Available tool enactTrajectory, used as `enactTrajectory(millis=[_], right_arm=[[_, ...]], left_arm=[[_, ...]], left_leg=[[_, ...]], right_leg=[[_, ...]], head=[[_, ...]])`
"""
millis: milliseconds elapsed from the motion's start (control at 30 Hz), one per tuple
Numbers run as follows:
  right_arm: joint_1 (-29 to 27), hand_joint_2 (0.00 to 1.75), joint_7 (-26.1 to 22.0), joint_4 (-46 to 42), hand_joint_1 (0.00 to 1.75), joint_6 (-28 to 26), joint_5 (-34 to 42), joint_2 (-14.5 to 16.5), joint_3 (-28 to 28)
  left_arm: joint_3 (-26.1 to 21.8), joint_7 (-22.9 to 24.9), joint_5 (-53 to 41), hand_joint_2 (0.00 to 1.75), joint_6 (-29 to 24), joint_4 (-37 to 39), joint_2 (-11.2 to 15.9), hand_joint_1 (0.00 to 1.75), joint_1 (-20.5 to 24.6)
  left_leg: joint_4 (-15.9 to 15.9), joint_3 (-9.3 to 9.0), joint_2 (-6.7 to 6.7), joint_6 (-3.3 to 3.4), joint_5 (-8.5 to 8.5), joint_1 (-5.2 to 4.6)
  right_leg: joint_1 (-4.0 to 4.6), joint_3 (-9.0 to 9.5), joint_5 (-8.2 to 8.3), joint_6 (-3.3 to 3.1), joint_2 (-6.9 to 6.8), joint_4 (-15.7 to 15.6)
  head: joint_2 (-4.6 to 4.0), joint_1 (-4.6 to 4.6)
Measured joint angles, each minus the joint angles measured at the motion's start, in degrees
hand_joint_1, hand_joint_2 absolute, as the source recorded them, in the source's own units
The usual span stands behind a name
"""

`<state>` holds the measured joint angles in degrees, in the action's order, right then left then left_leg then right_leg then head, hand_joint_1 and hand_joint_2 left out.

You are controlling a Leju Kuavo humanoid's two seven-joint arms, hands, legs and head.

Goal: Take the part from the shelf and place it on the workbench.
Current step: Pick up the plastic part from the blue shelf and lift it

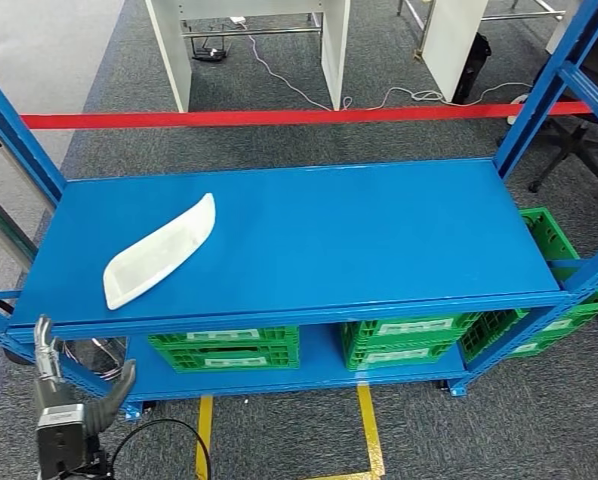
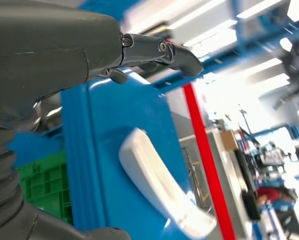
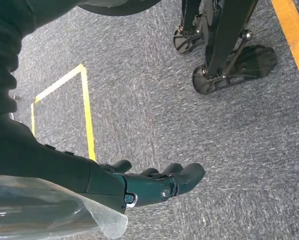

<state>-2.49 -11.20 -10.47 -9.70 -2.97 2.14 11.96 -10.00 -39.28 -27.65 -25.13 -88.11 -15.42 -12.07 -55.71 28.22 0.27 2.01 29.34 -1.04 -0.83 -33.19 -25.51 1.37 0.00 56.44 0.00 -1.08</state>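
A long white curved part lies on the left half of the blue shelf's top board. The left wrist view shows the same part flat on the blue board. My left hand is raised below and in front of the shelf's front left corner, fingers apart and holding nothing, well short of the part. In its own wrist view the left hand's fingers reach out above the board. My right hand hangs over grey carpet, its fingers stretched out and empty.
Green crates sit on the lower shelf, and one more sits at the right end. Blue uprights frame both ends of the shelf. Behind it run a red barrier belt, white table legs and cables. Yellow floor tape lies in front.
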Motion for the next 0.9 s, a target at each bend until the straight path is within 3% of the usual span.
enactTrajectory(millis=[267, 567, 900], right_arm=[[0.11, 1.75, 0.16, 0.00, 0.00, 0.22, -0.43, 0.00, 0.00], [0.58, 1.75, 0.82, 0.00, 0.00, 1.90, -1.73, -0.08, 0.00], [0.83, 1.75, 2.50, 0.00, 0.00, 2.08, -2.92, -0.20, 0.00]], left_arm=[[4.70, 1.46, -6.10, 1.75, -2.32, 0.63, 1.81, 0.00, 0.11], [12.18, 20.95, -32.28, 1.75, -7.18, 4.97, 6.47, 0.00, 6.29], [16.33, 29.81, -39.79, 1.75, -4.92, 8.80, 8.96, 0.00, 13.29]], left_leg=[[0.00, 0.01, 0.00, 0.00, 0.00, 0.00], [-0.01, 0.01, 0.00, 0.00, -0.04, -0.01], [-0.02, 0.04, 0.00, 0.00, -0.04, 0.00]], right_leg=[[0.00, -0.02, 0.00, 0.00, 0.02, 0.00], [0.00, -0.01, 0.06, 0.00, 0.02, 0.00], [0.00, -0.06, 0.06, 0.00, 0.03, 0.02]], head=[[0.00, 0.01], [0.00, 0.00], [0.00, 0.01]])
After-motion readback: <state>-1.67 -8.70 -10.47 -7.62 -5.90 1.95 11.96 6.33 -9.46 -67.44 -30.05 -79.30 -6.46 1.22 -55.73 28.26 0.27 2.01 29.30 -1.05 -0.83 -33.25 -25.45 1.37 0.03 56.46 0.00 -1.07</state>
